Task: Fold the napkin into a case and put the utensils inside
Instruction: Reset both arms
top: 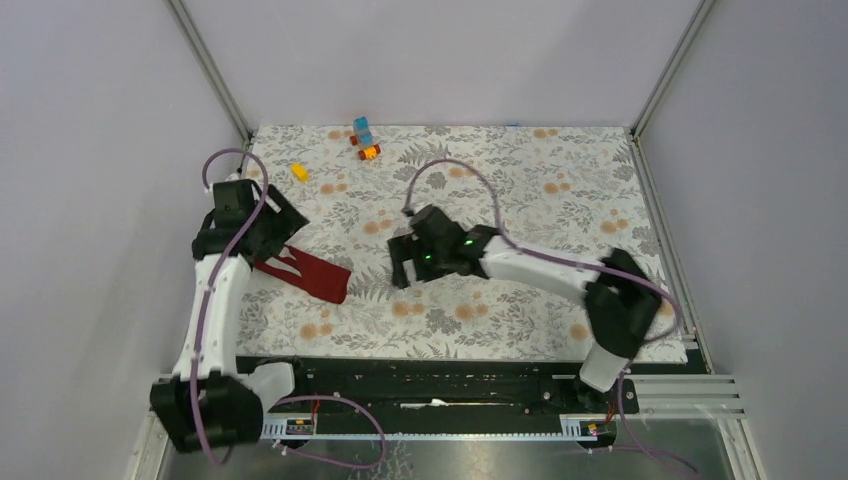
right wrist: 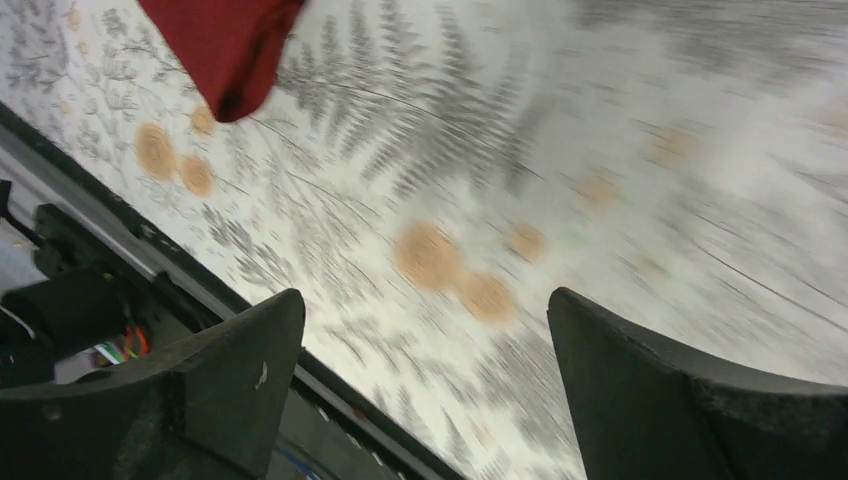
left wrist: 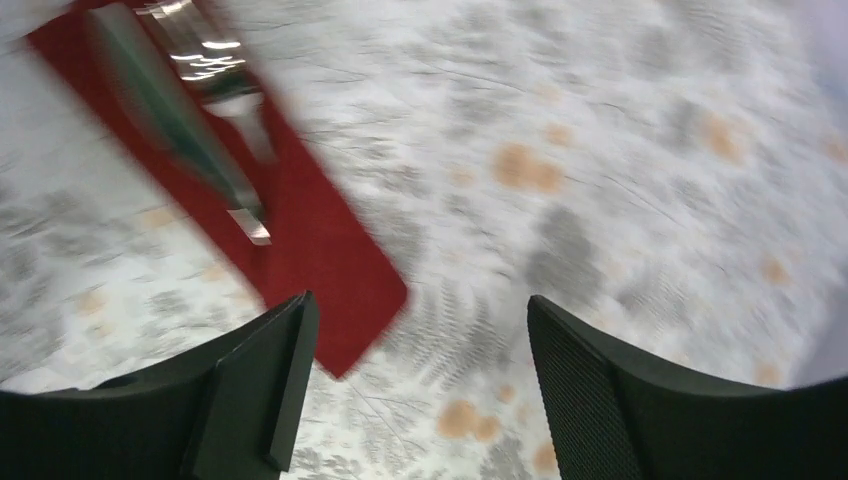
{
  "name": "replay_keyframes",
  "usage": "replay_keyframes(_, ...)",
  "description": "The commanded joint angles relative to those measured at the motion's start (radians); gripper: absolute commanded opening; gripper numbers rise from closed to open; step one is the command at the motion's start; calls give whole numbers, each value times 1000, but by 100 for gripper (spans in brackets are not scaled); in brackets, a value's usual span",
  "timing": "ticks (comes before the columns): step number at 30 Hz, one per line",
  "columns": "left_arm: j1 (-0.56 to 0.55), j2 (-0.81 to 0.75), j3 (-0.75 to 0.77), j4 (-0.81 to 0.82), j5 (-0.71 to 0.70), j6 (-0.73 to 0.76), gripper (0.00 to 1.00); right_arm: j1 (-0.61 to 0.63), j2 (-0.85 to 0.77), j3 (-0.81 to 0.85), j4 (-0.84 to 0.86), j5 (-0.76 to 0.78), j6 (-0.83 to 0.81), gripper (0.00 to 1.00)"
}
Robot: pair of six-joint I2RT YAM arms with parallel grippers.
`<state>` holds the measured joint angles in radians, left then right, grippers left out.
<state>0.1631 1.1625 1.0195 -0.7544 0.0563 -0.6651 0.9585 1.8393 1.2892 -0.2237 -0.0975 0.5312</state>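
The napkin is folded into a narrow dark red case [top: 312, 274] lying flat on the floral table at the left. In the left wrist view the case [left wrist: 320, 260] runs from the top left, with a silver fork [left wrist: 215, 70] and a knife [left wrist: 190, 135] lying along its upper part; I cannot tell whether they are tucked in or on top. My left gripper [top: 266, 243] is open and empty, over the case's far-left end [left wrist: 415, 385]. My right gripper [top: 404, 268] is open and empty over bare table to the right of the case [right wrist: 425, 390]. One corner of the case [right wrist: 225, 45] shows in the right wrist view.
Blue and orange toy blocks [top: 364, 138] and a yellow block [top: 299, 172] sit near the table's far edge. The black front rail [right wrist: 120, 250] borders the table's near edge. Grey walls enclose the table on three sides.
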Motion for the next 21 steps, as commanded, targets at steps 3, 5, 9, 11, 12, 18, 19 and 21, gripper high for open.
replay_keyframes(3,-253,-219,93,201,332,169,88,-47,-542,-52,-416,374,-192,100)
replay_keyframes(5,-345,-240,142,252,356,169,88,-48,-678,-9,-503,415,-211,100)
replay_keyframes(9,-437,-286,264,324,352,169,88,-47,-866,163,-602,448,-207,100)
replay_keyframes(11,-440,-302,337,346,361,199,99,-47,-941,249,-614,445,-204,100)
replay_keyframes(12,-440,-314,386,358,362,212,99,-47,-961,285,-617,446,-206,100)
replay_keyframes(18,-441,-340,525,402,355,277,99,-48,-1015,418,-626,509,-257,100)
replay_keyframes(19,-441,-340,533,399,355,280,99,-47,-1005,438,-649,540,-251,100)
replay_keyframes(21,-441,-343,536,401,360,276,99,-48,-1005,440,-648,572,-252,100)
